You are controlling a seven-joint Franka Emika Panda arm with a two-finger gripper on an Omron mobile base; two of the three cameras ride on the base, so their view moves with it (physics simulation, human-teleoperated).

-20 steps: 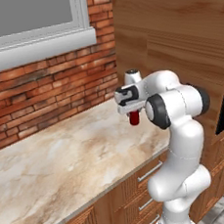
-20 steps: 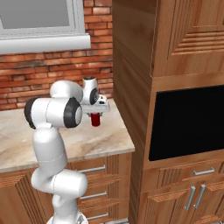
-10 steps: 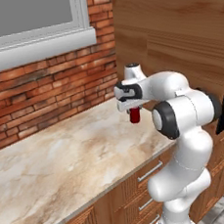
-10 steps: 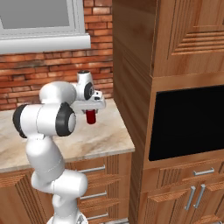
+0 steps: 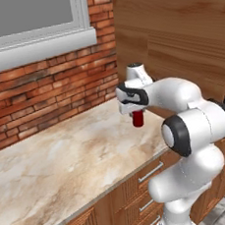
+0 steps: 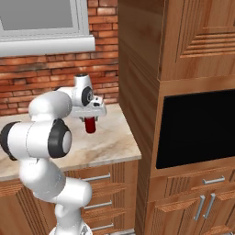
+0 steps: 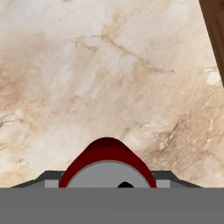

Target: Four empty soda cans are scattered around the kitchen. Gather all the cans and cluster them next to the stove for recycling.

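Carrying a can (image 5: 137, 118): gripper (image 5: 136, 112) pinches it, lifted off counter (image 5: 65, 159), mid-frame in both base views. Stove unseen; next prob drive there w/ grip tight, then set down beside it.

- The small red cylindrical soda can (image 5: 137, 119) has a smooth painted body and a matt grey metal top.
- The beige veined marble counter (image 5: 65, 159) looks polished.
- The red brick wall (image 5: 44, 100) is rough, with pale mortar lines.
- The brown wooden cabinet panels (image 6: 137, 64) show grain.
- The white robot arm (image 5: 185, 126) is glossy plastic.
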